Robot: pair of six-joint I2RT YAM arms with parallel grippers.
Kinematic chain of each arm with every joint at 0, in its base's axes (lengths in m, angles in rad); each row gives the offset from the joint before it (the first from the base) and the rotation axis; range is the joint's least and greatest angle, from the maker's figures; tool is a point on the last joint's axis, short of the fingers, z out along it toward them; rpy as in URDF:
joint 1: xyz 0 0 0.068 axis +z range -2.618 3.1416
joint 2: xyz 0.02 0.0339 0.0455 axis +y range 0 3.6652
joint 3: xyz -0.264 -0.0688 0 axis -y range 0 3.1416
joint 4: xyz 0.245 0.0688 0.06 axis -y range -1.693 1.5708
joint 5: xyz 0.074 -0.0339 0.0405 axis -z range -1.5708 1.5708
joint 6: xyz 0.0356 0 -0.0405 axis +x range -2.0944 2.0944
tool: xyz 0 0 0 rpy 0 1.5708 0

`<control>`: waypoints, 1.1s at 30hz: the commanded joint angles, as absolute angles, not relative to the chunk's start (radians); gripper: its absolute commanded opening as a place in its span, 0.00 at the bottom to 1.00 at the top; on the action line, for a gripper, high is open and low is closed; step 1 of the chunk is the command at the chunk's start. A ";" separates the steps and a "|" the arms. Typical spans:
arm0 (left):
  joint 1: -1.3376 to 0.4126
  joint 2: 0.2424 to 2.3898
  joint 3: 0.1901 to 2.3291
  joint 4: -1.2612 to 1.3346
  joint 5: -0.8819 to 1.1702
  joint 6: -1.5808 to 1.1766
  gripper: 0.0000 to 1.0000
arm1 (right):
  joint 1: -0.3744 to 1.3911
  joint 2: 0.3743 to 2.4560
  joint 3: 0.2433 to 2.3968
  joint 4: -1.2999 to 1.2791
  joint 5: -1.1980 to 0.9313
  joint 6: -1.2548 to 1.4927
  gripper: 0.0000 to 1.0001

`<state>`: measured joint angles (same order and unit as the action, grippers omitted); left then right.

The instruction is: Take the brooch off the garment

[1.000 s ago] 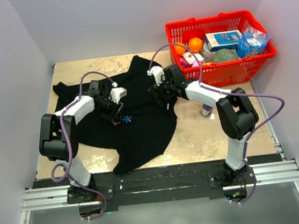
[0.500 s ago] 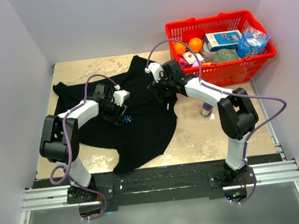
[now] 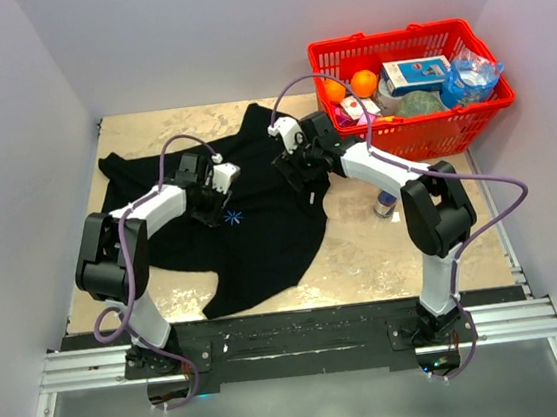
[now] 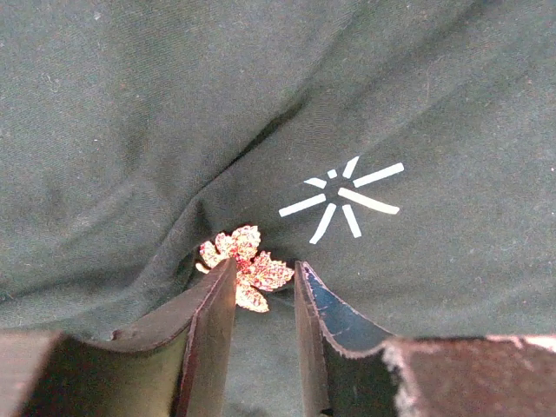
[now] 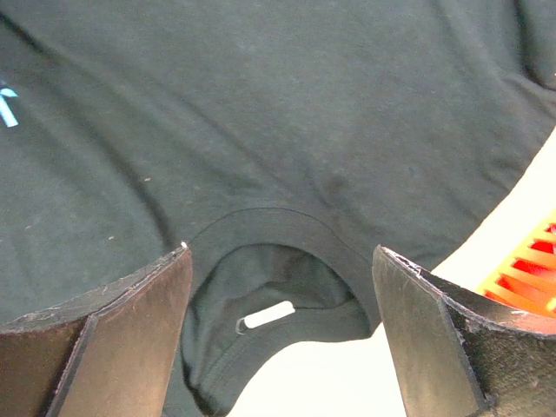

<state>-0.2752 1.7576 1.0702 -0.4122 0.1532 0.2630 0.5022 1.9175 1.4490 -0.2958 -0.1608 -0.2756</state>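
Here the left end effector (image 4: 265,276), narrowly parted, straddles a glittery leaf-shaped brooch (image 4: 245,250) on soft garment (image 4: 174,104).

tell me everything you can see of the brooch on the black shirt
The brooch is a small cluster of leaf shapes, glittery red and pale gold, like stone-set metal. It sits on the black T-shirt at the foot of a fold in the cloth, down-left of a white starburst print. The left gripper has a finger on either side of it, one overlapping its edge. Whether they pinch it cannot be told. Its pin is hidden.
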 commanded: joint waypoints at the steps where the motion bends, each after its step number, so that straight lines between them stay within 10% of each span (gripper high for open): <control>1: -0.268 1.779 1.153 -0.494 0.149 0.279 0.32 | 0.522 1.888 1.454 -0.285 -0.207 -0.287 0.86; 21: -0.267 1.786 1.256 -0.541 0.083 0.296 0.00 | 0.558 1.919 1.462 -0.282 -0.192 -0.311 0.85; 33: -0.256 1.652 1.123 -0.459 0.201 0.192 0.00 | 0.600 1.937 1.517 -0.279 -0.386 -0.267 0.84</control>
<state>-0.2619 1.7229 1.1587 -0.5018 0.1406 0.2466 0.5762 1.9202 1.4422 -0.2974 -0.2672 -0.2913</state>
